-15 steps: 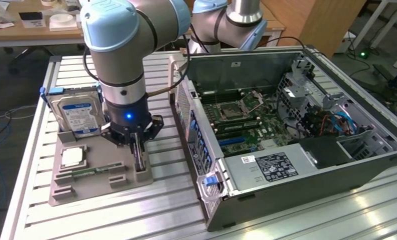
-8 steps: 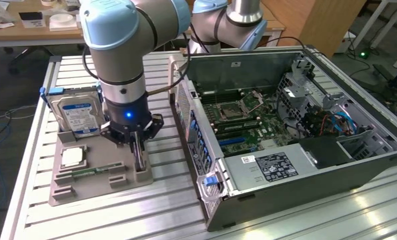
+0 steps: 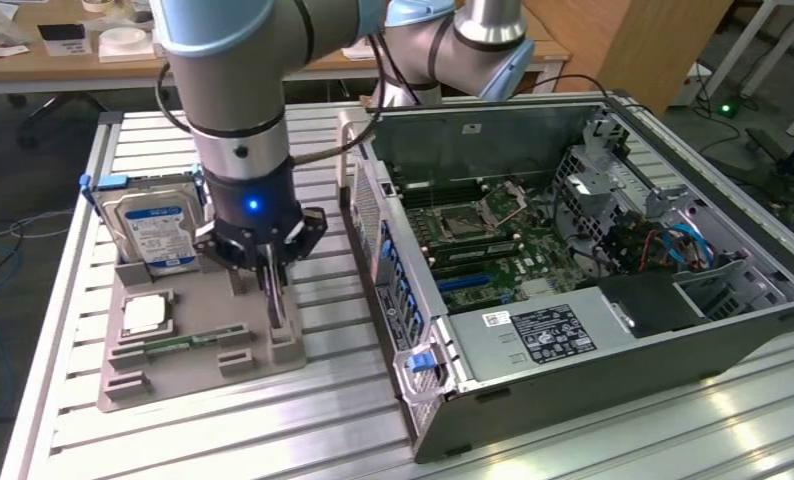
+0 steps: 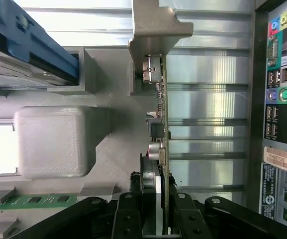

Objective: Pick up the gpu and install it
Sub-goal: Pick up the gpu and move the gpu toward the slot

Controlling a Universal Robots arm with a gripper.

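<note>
Black gripper (image 4: 158,196) — opening around upright gpu (image 4: 160,99)

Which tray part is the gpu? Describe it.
On the gray tray beside the computer case, look under the gripper. The gpu stands on edge along the tray's case-side rim: a thin card with a metal bracket, unlike the blue-labelled hard drive or flat green memory stick.

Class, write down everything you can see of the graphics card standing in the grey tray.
The graphics card is a thin flat board standing on edge in a slot of the grey tray. A bent silver metal bracket caps one end; small components stud one face. The gripper opens around it from above, a finger at each face.
</note>
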